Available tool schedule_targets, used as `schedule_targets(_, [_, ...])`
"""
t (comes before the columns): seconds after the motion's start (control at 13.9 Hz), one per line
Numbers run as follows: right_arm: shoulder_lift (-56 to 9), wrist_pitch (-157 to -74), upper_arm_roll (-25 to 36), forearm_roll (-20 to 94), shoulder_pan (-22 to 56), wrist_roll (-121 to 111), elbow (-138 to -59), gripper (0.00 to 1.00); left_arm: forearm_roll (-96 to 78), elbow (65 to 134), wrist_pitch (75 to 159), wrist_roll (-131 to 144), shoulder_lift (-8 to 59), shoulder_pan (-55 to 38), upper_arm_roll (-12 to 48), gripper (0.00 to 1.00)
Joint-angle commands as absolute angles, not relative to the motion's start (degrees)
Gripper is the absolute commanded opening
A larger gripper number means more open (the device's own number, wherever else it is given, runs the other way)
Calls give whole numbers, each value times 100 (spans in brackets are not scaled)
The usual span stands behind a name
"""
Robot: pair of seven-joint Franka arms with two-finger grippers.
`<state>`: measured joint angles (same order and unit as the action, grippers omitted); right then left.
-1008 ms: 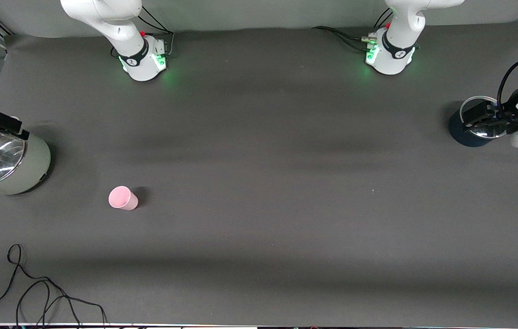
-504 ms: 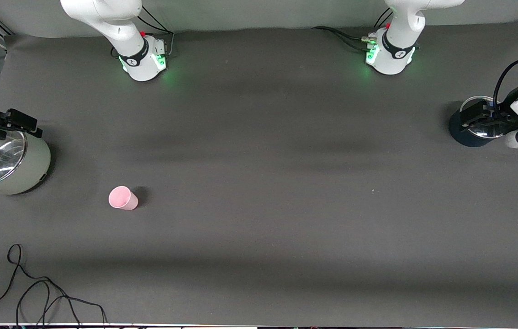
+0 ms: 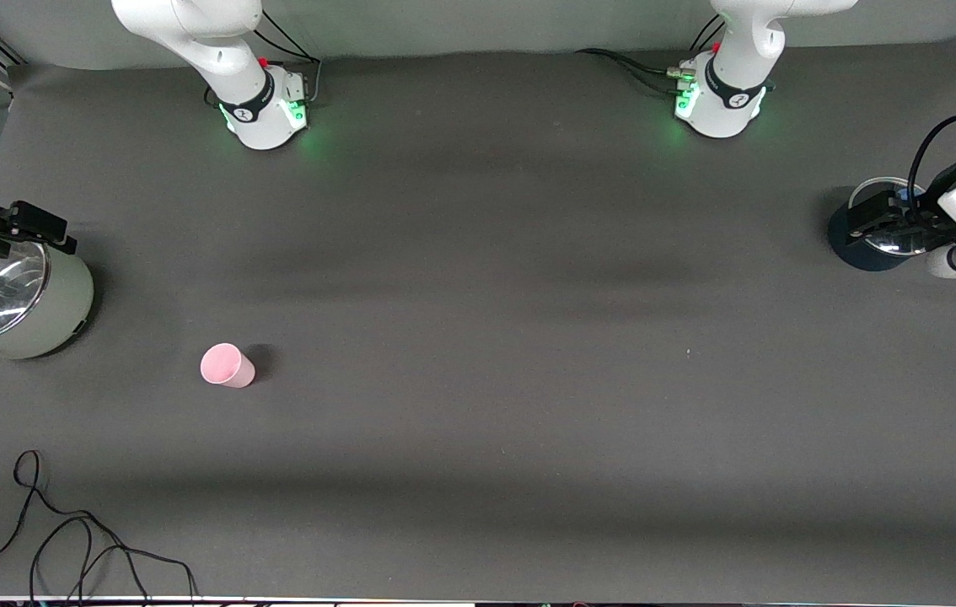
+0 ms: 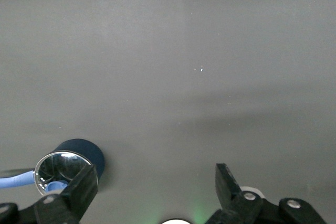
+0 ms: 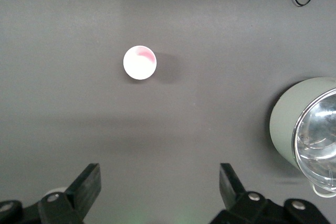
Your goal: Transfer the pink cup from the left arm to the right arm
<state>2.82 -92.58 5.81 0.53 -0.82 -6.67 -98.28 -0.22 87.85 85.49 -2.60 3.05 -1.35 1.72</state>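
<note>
While both pincers gape empty, pink cup [image 3: 227,366] upright on dark grey table [image 3: 486,337].

Since a second ago the right gripper [image 3: 18,226] has stayed high above the pale green pot [image 3: 56,303] at the right arm's end of the table and shifted toward the table's middle, so its black fingers now hang over the pot's rim. The left gripper [image 3: 887,221] has stayed almost still over the dark blue pot [image 3: 845,240].
</note>
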Motion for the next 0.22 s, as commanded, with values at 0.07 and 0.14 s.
schedule_targets(0.07, [316, -9360, 571, -17, -88, -554, -9879, 100, -62, 8675, 8525, -334, 334, -220, 97, 100])
schedule_targets(0.14, [308, -9360, 571, -18, -88, -554, -9862, 100, -62, 8675, 8525, -334, 334, -220, 97, 100])
